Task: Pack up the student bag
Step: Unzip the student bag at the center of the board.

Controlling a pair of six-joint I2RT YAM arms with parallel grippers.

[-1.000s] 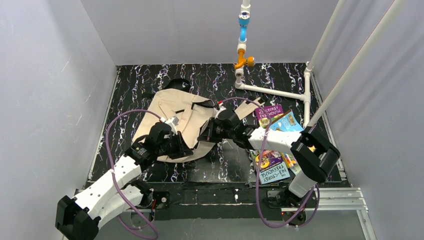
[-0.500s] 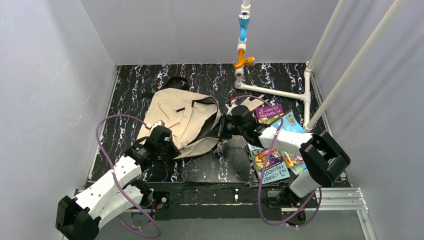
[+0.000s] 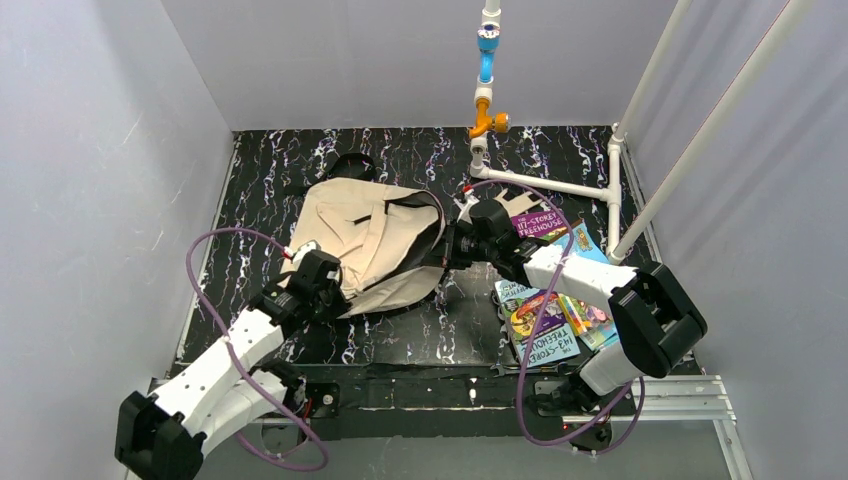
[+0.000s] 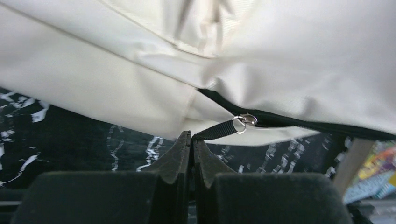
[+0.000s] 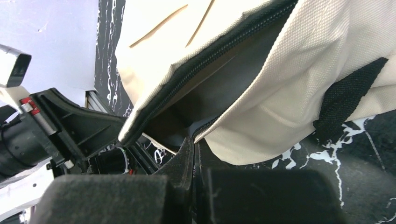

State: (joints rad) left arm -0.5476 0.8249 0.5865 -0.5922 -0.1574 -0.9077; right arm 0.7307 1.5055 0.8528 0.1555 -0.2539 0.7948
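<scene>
The beige student bag (image 3: 368,238) lies on the dark marbled table with its main zip partly open, showing a dark inside (image 5: 219,84). My left gripper (image 3: 318,278) is at the bag's near left edge, shut on the black zip pull strap (image 4: 218,129), which ends in a metal ring (image 4: 243,122). My right gripper (image 3: 452,250) is at the bag's right side, shut on the bag's edge at the zip (image 5: 201,133). The bag fills the top of the left wrist view (image 4: 280,60).
Several colourful books (image 3: 545,325) lie in a loose pile at the right, near my right arm. A white pipe frame (image 3: 560,185) with an orange and blue fitting stands at the back right. Grey walls close in the table on three sides.
Both grippers have pulled apart: the left moved back toward the near left, the right moved toward the right. The bag's zip opening has widened.
</scene>
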